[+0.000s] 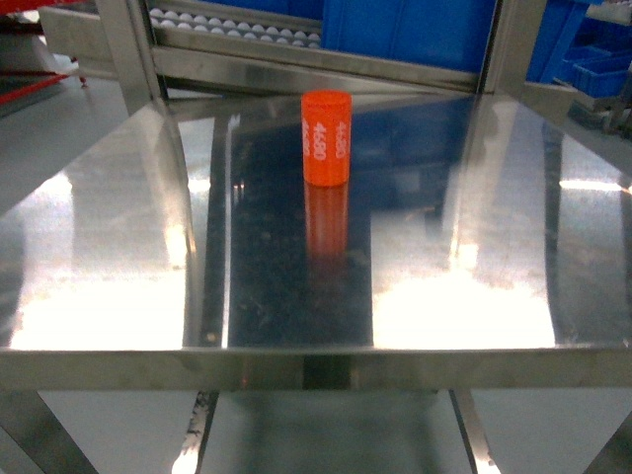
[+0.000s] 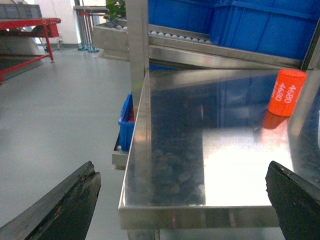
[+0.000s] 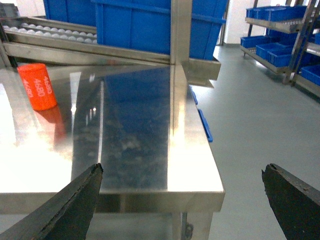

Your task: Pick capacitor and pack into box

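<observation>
A steel table (image 1: 118, 286) fills the head view, with blue bins (image 1: 405, 30) on a roller rack behind it. The orange capacitor (image 1: 326, 137) stands upright near the table's far edge, alone and easy to reach. No box is visible. The left gripper (image 2: 182, 200) and right gripper (image 3: 185, 200) hang spread wide off the near edge, probably waiting to approach.

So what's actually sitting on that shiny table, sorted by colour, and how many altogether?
Orange: 1, the upright capacitor with white numbers printed on it
Other colours: 0 on the steel table
Total: 1

The blue bins stand behind the table, not on it. No box is in view.
</observation>
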Available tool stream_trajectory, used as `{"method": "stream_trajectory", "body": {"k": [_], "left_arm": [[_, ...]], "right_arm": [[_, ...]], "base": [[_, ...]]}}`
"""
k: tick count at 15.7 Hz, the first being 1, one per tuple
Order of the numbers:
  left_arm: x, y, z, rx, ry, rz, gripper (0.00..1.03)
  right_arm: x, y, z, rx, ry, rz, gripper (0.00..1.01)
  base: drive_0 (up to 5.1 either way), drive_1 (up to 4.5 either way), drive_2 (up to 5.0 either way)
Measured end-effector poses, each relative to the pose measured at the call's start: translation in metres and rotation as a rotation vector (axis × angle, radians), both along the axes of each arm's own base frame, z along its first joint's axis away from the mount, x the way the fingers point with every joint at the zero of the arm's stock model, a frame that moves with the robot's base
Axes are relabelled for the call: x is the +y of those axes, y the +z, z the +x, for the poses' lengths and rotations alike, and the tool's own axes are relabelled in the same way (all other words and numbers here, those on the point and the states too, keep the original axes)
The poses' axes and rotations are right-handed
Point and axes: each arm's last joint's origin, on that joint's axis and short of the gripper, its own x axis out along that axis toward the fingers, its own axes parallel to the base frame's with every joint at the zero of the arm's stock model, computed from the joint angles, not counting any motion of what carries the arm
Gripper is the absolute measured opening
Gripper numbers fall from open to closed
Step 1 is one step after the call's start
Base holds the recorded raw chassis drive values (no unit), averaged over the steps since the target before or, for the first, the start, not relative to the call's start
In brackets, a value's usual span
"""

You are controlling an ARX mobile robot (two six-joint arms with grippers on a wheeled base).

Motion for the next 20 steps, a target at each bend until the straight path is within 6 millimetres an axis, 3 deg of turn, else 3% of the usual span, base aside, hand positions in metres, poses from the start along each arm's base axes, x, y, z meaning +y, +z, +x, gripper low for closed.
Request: {"method": "stream_trajectory", "body": {"k": [20], "left_arm": [[0.0, -0.0001, 0.0, 0.001, -0.002, 0.0, 0.98]], "right_arm": [[0.0, 0.0, 0.0, 0.0, 0.0, 0.001, 0.98]], "base": [[0.0, 0.0, 0.0]]}}
